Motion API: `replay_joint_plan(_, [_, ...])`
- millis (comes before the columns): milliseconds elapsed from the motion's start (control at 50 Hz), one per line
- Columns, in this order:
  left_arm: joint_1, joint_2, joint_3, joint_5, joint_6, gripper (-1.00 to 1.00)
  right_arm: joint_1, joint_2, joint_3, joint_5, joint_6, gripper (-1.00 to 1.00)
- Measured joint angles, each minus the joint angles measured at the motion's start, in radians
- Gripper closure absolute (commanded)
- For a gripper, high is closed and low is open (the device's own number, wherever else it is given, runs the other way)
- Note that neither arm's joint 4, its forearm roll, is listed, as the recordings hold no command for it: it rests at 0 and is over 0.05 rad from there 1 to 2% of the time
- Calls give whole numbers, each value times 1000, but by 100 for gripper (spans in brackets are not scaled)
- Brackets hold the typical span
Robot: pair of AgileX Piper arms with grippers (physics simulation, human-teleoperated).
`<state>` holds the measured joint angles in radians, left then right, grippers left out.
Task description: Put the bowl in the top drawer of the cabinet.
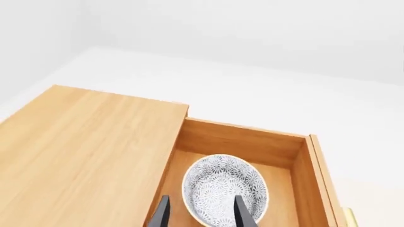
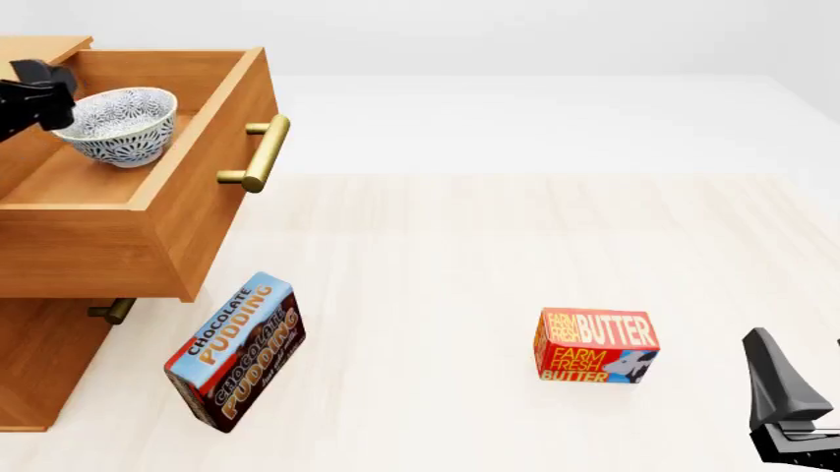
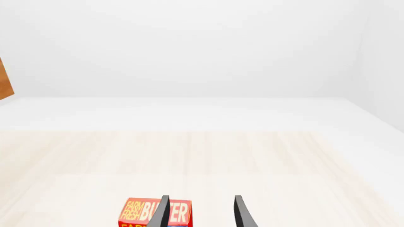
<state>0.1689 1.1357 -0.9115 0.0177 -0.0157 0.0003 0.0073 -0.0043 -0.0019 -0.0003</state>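
Note:
The bowl (image 2: 121, 124), white with a blue-grey floral pattern, sits upright inside the pulled-out top drawer (image 2: 197, 211) of the cabinet (image 2: 39, 364). In the left wrist view the bowl (image 1: 221, 187) rests on the drawer floor just beyond my left gripper (image 1: 202, 213). That gripper is open: one finger overlaps the bowl's rim in the picture and the other lies outside it. In the front view the left gripper (image 2: 33, 93) hovers at the bowl's left side. Low at the near right, my right gripper (image 2: 788, 408) is open and empty.
The top drawer's brass handle (image 2: 263, 152) juts out over the table, and the lower drawer's handle (image 2: 112, 311) shows beneath it. A chocolate pudding box (image 2: 236, 351) leans near the cabinet's front. A red butter box (image 2: 595, 346) stands ahead of the right gripper (image 3: 200, 213).

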Motion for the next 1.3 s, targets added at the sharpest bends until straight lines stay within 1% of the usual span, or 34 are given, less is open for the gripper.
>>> replay_joint_plan(400, [-53,15,2,-65,2,-100,0,0,0,0,0,-100])
replay_joint_plan(660, [-108,4,19,-109,2,-100,0,0,0,0,0,-100])
replay_joint_plan(940, [-142,-14,43,-153,6,-100,0,0,0,0,0,-100])
replay_joint_plan(1060, [-152,-94,62,-103,6,-100,0,0,0,0,0,-100])
replay_joint_plan(1300, [-168,-285,60,70,9,-100,0,0,0,0,0,-100])
